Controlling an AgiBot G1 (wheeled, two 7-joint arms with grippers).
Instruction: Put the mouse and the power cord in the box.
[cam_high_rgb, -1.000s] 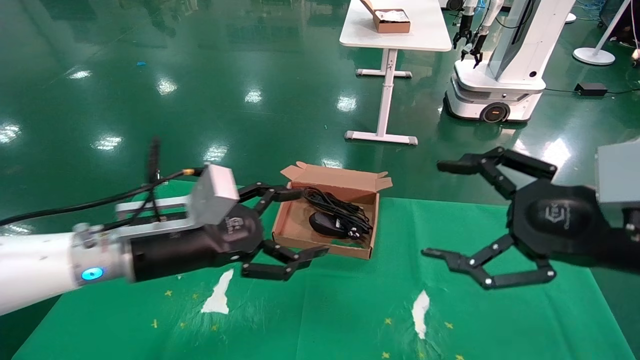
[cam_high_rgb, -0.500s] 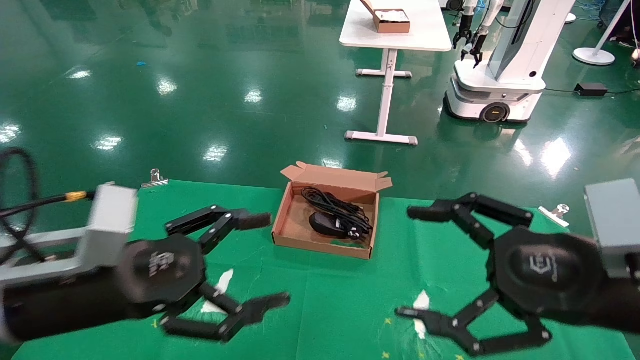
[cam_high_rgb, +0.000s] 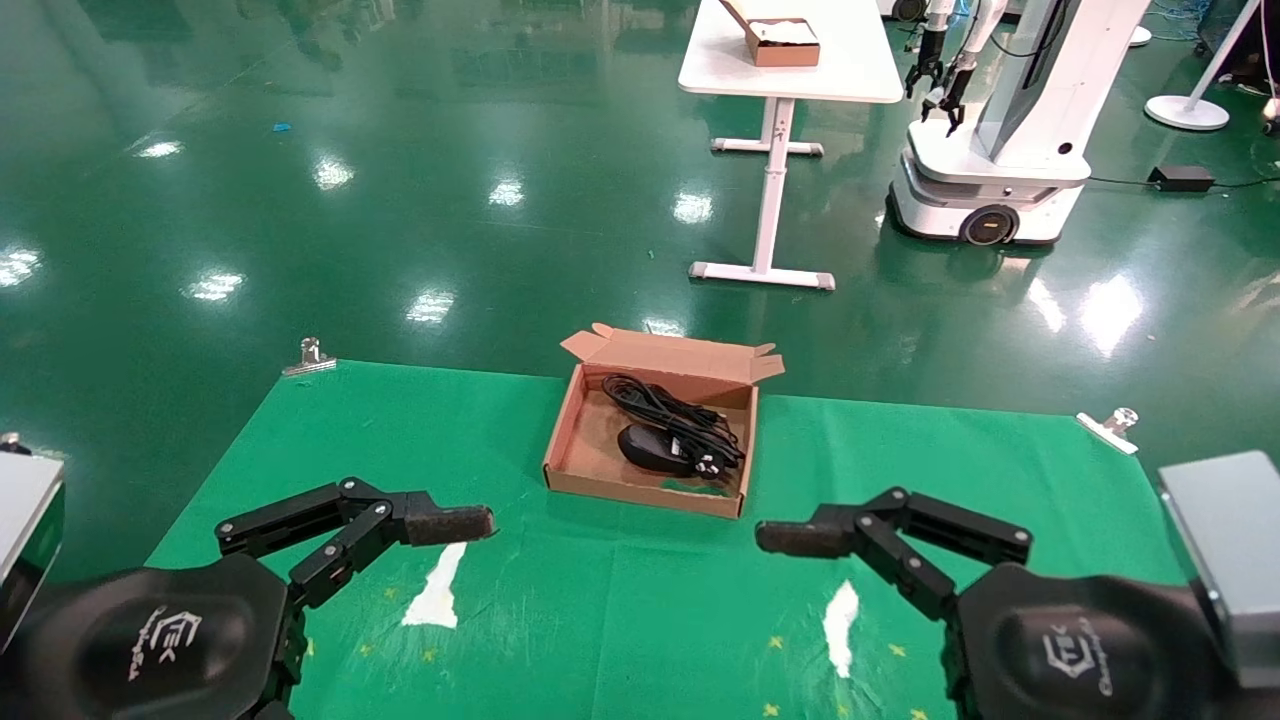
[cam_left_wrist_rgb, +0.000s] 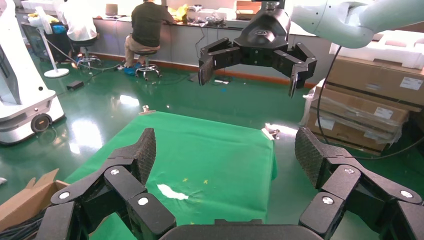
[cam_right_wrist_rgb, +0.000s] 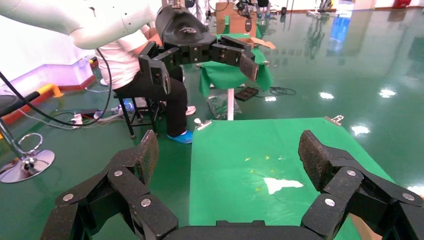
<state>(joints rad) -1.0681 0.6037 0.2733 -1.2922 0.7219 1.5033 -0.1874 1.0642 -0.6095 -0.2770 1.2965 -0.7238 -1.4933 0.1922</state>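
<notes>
Nearest, the left gripper (cam_high_rgb: 400, 600) and right gripper (cam_high_rgb: 850, 610) are hovering well above the cloth (cam_high_rgb: 620, 600), fingers spread wide and holding nothing. Beyond them, the mouse (cam_high_rgb: 653, 448) and cord (cam_high_rgb: 672, 415) are lying inside the box (cam_high_rgb: 640, 492). The cord looks limp and tangle-prone, best gripped mid-bundle; the mouse looks light and slick-shelled.

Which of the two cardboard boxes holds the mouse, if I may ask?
The near box on the green cloth holds the mouse; the far box sits on the white table.
</notes>
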